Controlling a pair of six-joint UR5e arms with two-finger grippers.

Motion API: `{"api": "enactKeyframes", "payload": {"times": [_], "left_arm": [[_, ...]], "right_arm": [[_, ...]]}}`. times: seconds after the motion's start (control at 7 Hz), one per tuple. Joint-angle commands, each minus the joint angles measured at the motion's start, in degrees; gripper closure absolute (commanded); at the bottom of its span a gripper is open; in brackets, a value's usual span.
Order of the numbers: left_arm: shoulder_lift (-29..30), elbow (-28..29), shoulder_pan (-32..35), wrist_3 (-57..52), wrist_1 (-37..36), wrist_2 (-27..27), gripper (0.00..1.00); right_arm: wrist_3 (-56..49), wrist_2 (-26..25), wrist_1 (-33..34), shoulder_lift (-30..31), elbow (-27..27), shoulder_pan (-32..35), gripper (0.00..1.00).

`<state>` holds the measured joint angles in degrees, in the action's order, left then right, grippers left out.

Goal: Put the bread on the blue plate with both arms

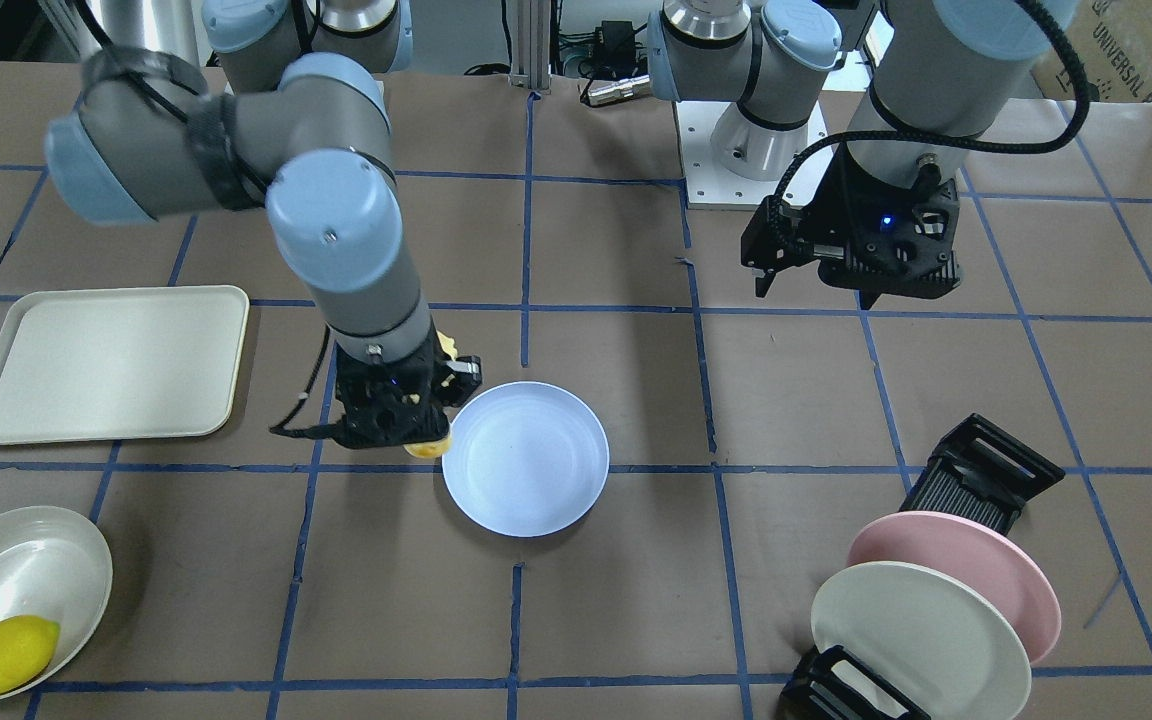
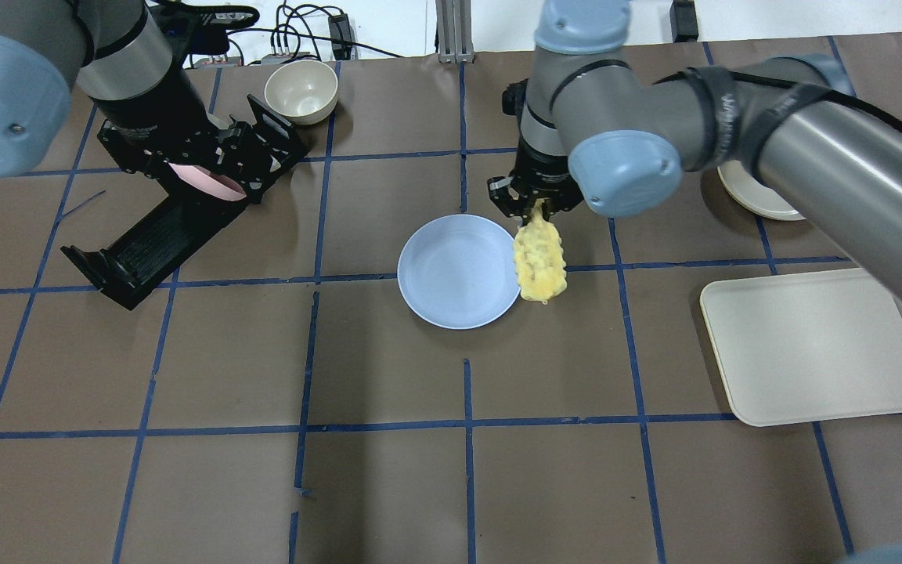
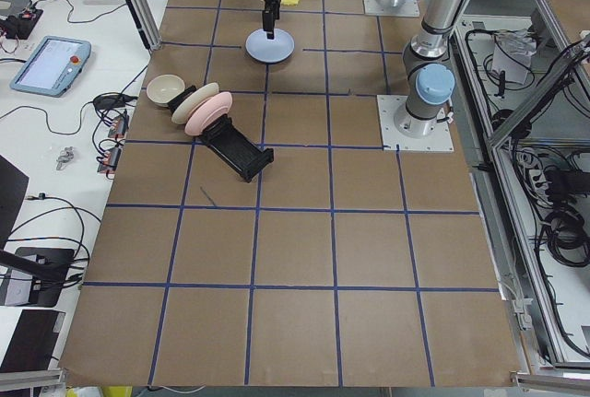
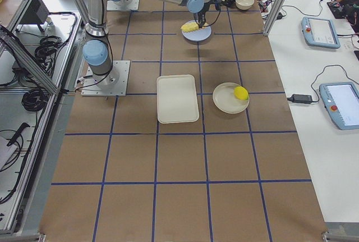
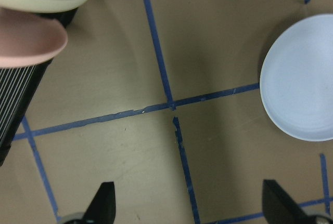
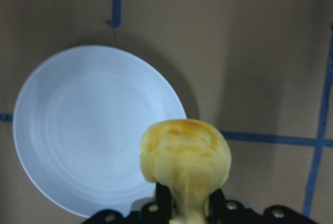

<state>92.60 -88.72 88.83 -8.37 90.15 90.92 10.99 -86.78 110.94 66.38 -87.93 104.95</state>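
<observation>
My right gripper (image 2: 539, 210) is shut on one end of the bread (image 2: 539, 262), a bumpy golden-yellow loaf that sticks out sideways from it. The bread sits just beside the right edge of the blue plate (image 2: 459, 270) in the overhead view. In the right wrist view the loaf's browned end (image 6: 184, 151) overlaps the plate's rim (image 6: 88, 130). The plate holds nothing. My left gripper (image 5: 190, 211) is open and empty, above the table between the plate (image 5: 304, 83) and the dish rack. It also shows in the front view (image 1: 861, 260).
A black dish rack (image 1: 986, 475) holds a pink plate (image 1: 956, 575) and a cream plate (image 1: 921, 640). A cream tray (image 1: 106, 365) lies on my right side. A lemon (image 1: 6, 655) lies in a cream dish (image 1: 31, 565). A cream bowl (image 2: 301, 92) stands at the back.
</observation>
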Motion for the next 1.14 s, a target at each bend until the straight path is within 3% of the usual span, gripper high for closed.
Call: {"api": "enactKeyframes", "payload": {"times": [0.0,0.14,0.29,0.57,0.86,1.0], "left_arm": [[0.9,4.6,-0.1,0.7,6.7,0.0,0.0],[1.2,4.1,-0.1,1.7,6.4,-0.2,0.0],[1.1,3.7,-0.2,2.5,6.3,-0.2,0.0],[1.0,3.8,-0.2,2.7,6.4,-0.2,0.0],[1.0,3.9,-0.2,2.8,6.4,-0.4,0.0],[1.3,4.2,-0.2,2.8,6.2,-0.7,0.0]], "right_arm": [[10.0,-0.1,-0.1,-13.2,13.7,7.0,0.67],[9.9,-0.1,0.0,-17.1,15.8,7.1,0.67],[9.9,-0.4,-0.5,-17.1,15.6,7.1,0.67],[11.1,-0.3,-8.2,-14.5,15.4,6.9,0.65],[10.6,-0.8,-10.8,-12.8,14.0,7.1,0.62],[10.5,-1.0,-8.7,-13.2,12.4,7.1,0.22]]}}
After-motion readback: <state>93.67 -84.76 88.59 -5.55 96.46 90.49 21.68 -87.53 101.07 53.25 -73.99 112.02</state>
